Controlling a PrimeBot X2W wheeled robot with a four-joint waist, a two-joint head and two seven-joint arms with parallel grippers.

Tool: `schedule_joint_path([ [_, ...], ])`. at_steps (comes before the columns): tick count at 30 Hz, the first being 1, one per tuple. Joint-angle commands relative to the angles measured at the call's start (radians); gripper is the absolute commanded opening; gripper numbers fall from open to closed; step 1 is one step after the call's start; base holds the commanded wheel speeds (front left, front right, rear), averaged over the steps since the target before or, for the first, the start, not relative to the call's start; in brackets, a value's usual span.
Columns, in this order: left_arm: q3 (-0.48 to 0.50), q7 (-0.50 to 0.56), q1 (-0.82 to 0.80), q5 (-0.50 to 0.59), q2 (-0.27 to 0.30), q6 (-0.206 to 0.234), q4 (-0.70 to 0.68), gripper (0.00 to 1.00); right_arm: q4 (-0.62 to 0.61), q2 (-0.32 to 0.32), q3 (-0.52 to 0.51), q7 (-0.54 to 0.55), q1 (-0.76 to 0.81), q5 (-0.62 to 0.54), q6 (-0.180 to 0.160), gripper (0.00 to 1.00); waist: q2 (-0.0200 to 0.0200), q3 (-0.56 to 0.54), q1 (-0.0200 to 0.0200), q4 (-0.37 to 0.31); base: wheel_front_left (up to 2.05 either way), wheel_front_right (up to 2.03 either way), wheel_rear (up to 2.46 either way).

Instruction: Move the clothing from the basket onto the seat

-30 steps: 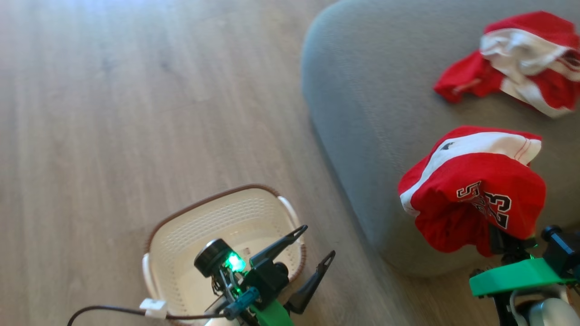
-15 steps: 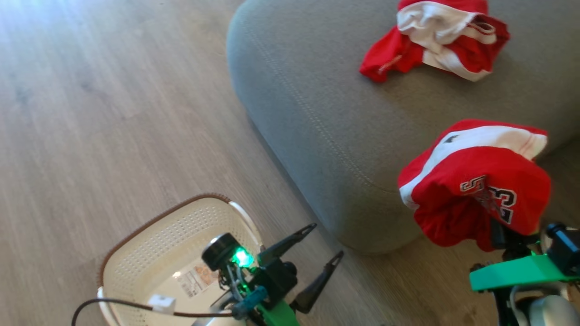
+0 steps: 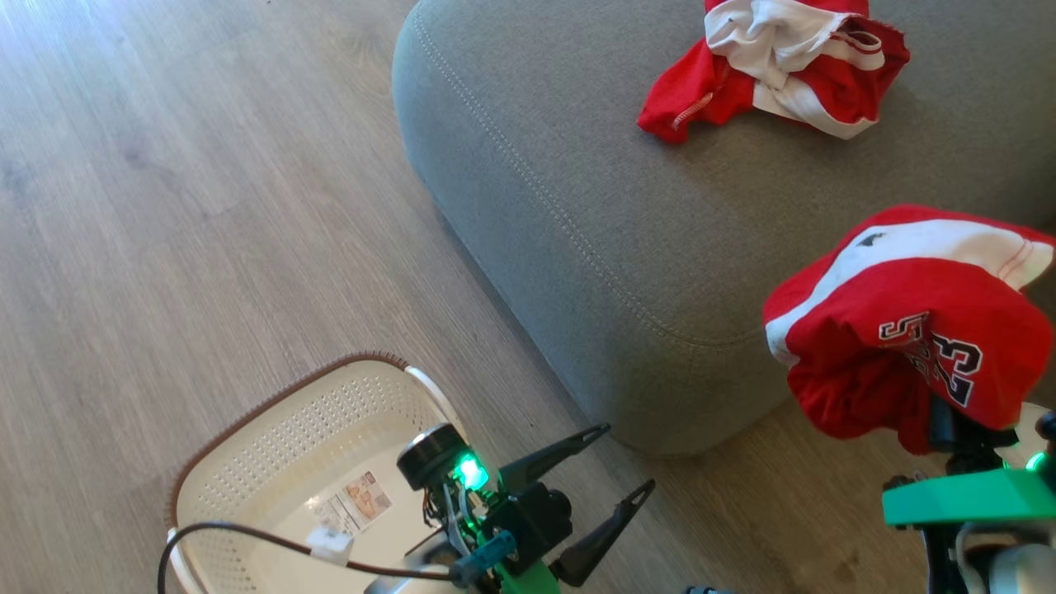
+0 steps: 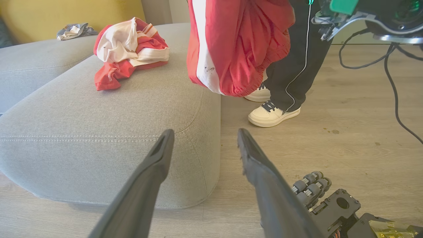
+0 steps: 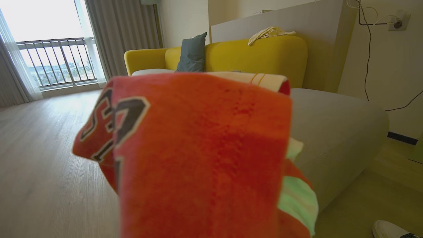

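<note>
Grey seat (image 3: 577, 206) bears one garment (image 3: 775, 66); right pincer (image 3: 949, 425) grips a second garment (image 3: 899, 330).

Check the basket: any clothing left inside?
Empty where visible: the basket shows a bare cream floor with just a sticker; its near end is out of view.

Daylight comes from the window (image 5: 43, 36) at the far left of the right wrist view, its panes blown out to white. In the head view it leaves a pale glare on the floor (image 3: 74, 33) at the far left, where the boards look slightly smeared. The seat (image 3: 660, 247) is evenly lit, with a soft shadow along its near foot. The held garment (image 5: 198, 148) is so near the right wrist lens that it is out of focus. The left fingers (image 4: 145, 185) look fairly sharp. Both wrist views bend lines toward their edges. A green lamp (image 3: 472, 473) glows.
</note>
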Motion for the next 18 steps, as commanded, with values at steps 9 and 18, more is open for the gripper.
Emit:
schedule_joint_path([
  [9,0.046,-0.005,-0.012,-0.003,-0.001,-0.001,-0.034,1.0,-0.03,-0.018,0.014,-0.009,-0.034,-0.005,0.0,0.0,0.0,-0.004,0.0,0.007,0.0,0.0,0.0],
  [18,0.075,-0.005,0.003,0.018,0.033,-0.001,-0.047,1.0,-0.062,-0.043,-0.008,-0.009,-0.173,-0.022,0.0,0.0,0.0,0.06,0.0,-0.001,0.0,0.0,0.0],
])
